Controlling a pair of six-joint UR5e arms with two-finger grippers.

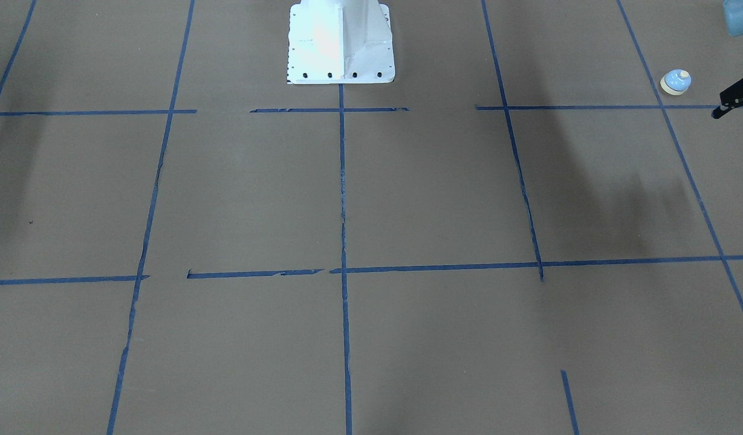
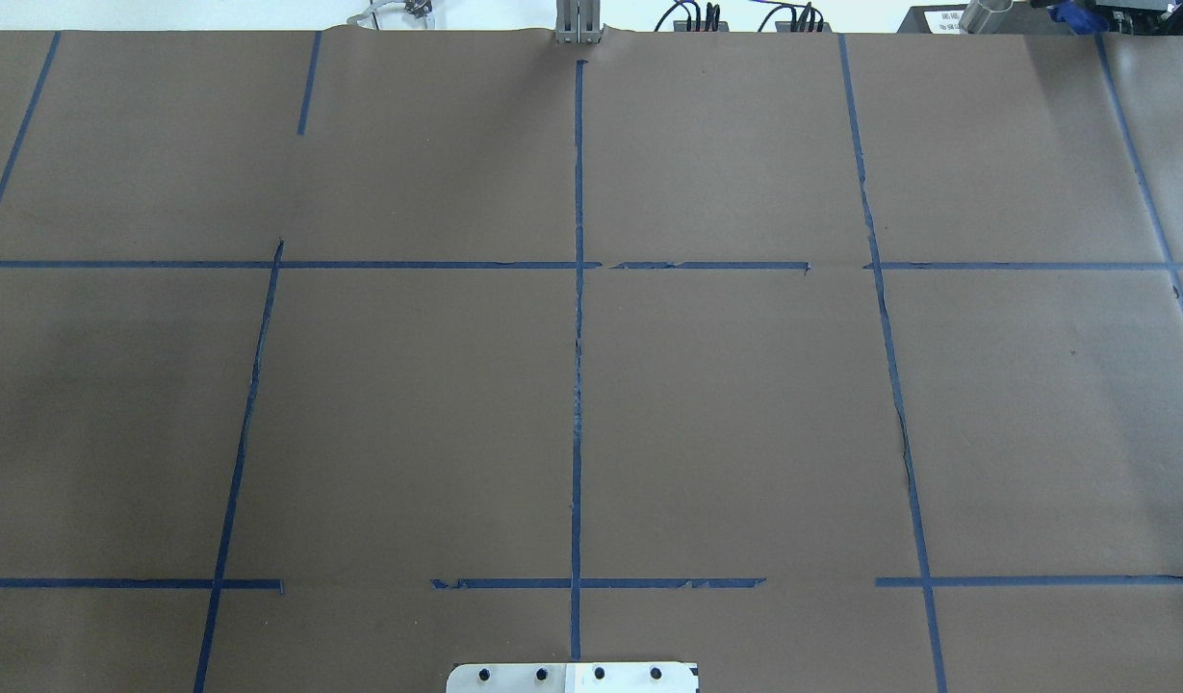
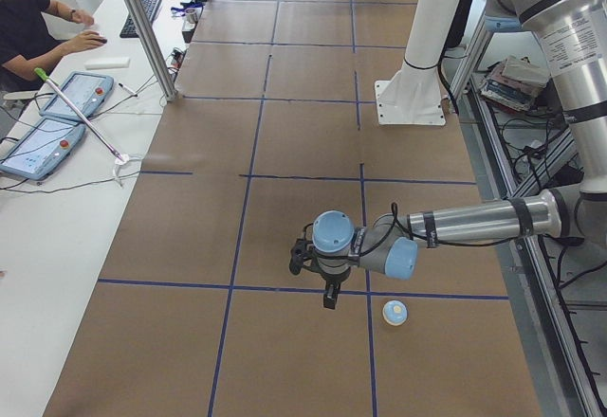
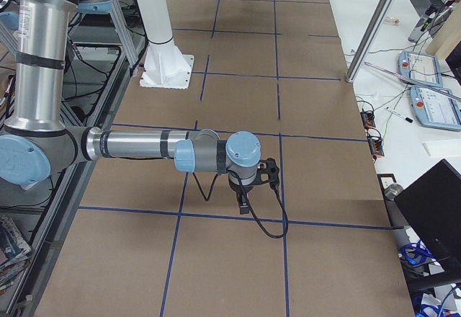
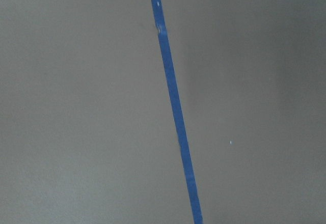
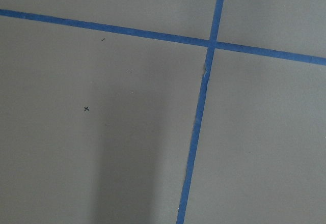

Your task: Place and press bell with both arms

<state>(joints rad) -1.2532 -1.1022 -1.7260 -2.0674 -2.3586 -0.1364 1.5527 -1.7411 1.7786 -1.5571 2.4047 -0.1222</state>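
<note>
Bell (image 3: 395, 313) sits upright on table (image 3: 285, 360), close beside left gripper (image 3: 322, 280), on its robot-facing side, not touching. Left gripper hovers low over table, can't make out its jaws. Right gripper (image 4: 245, 200) well apart from bell, jaws likewise unreadable.
</note>
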